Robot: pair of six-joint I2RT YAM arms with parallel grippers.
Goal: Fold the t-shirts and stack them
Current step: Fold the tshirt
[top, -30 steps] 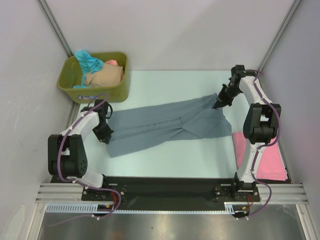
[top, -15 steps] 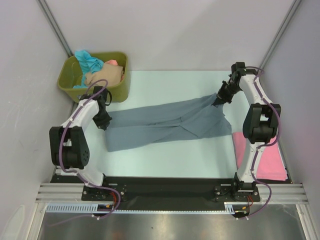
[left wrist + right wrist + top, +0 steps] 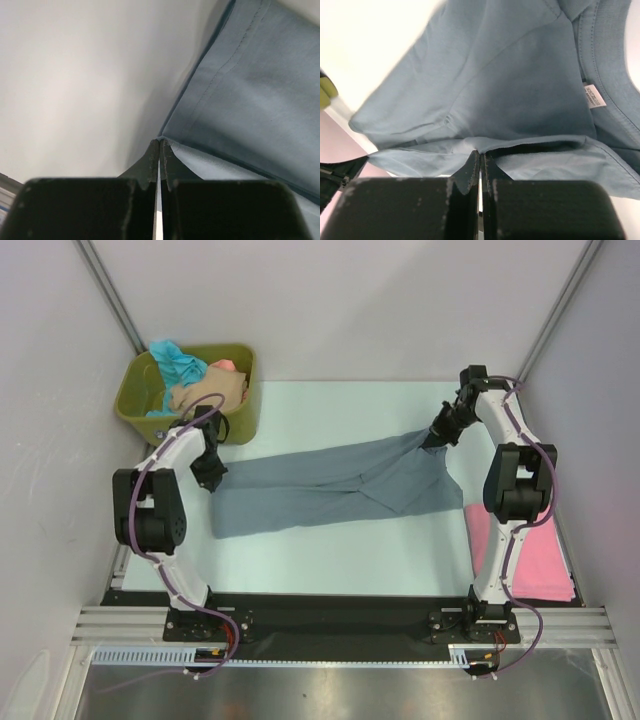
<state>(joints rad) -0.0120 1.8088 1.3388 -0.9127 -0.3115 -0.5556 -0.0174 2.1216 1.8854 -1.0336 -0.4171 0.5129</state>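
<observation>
arms (image 3: 165, 460) extended apart, fingers (image 3: 150, 161) pinching grey-blue t-shirt (image 3: 330, 490) ends

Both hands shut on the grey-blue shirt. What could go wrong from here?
The left hand and right hand each pinch only a thin edge of the slate grey-blue cloth t-shirt, so it may slip free. The shirt's near right corner lies by the flat pink t-shirt; dragging could ruffle it.
</observation>
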